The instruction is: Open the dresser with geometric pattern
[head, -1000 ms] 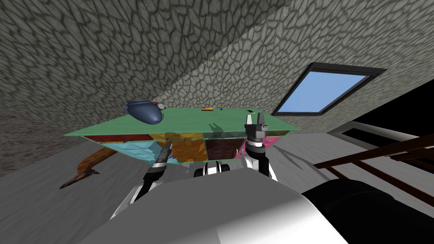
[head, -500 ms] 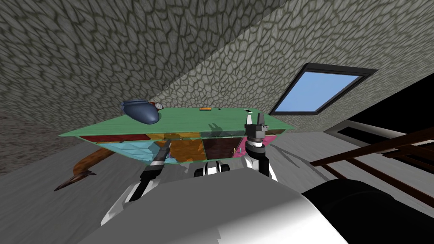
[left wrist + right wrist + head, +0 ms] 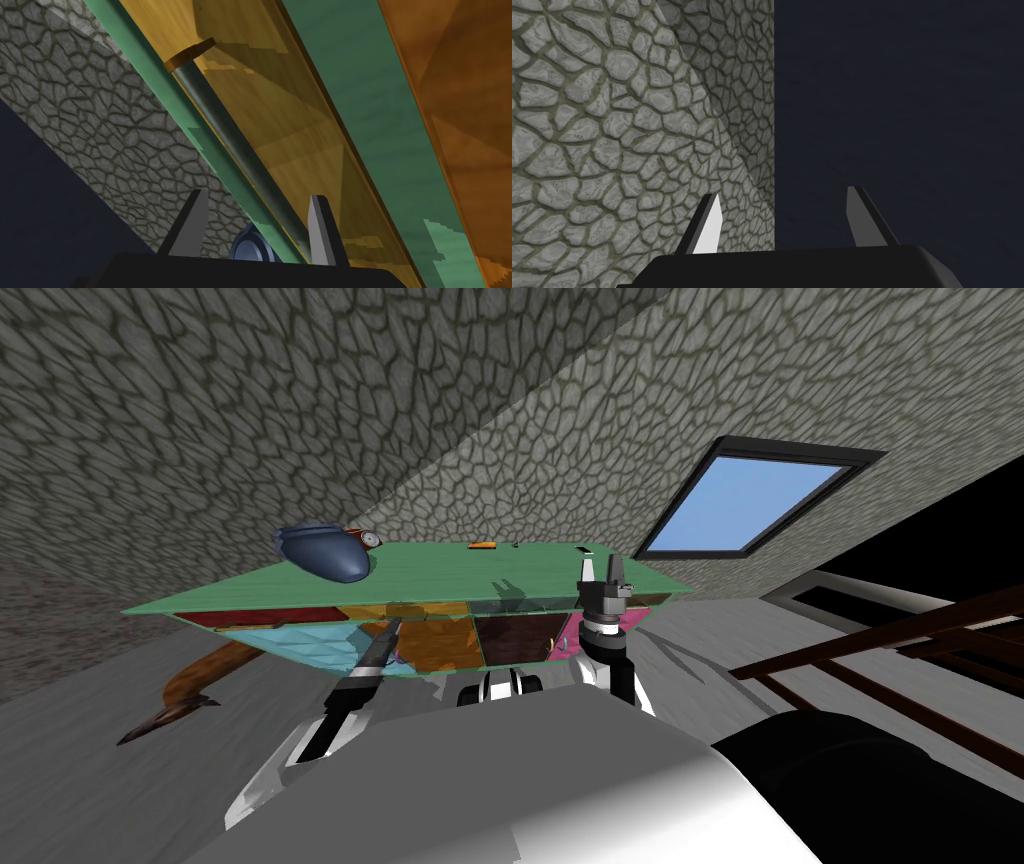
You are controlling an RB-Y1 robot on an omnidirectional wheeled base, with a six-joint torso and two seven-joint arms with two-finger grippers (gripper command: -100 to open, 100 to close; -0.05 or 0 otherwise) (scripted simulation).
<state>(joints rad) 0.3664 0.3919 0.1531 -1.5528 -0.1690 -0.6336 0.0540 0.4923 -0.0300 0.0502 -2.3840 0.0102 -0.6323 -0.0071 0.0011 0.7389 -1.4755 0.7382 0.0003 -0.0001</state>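
Fingers [image 3: 196, 225] of my left gripper [image 3: 258, 196] stand parted on either side of the handle [image 3: 227, 135], holding nothing tight. The bar runs just beside one blade, with a clear gap to the other. To do this step well, I judge I should centre the bar between the blades and close until both press it. Then I should pull straight back toward myself, square to the drawer front [image 3: 280, 100], because a slanted pull could let the round bar slip out.

The handle is a smooth, grey-green cylinder, and a brown collar [image 3: 190, 52] fixes it at its far end. The front behind it is glossy amber with faint triangular facets, framed in green.

The dresser [image 3: 440, 573] sits at my twelve o'clock. Its flat green top overhangs panels of dark red, cyan, amber, brown and pink. My right gripper [image 3: 601, 568] is raised at one o'clock by the dresser's right end, its blades spread and empty. A rounded blue pouch [image 3: 325, 550] lies on the top at eleven o'clock. Beyond is a cobbled stone wall [image 3: 300, 408], and a window [image 3: 745, 503] is at two o'clock.
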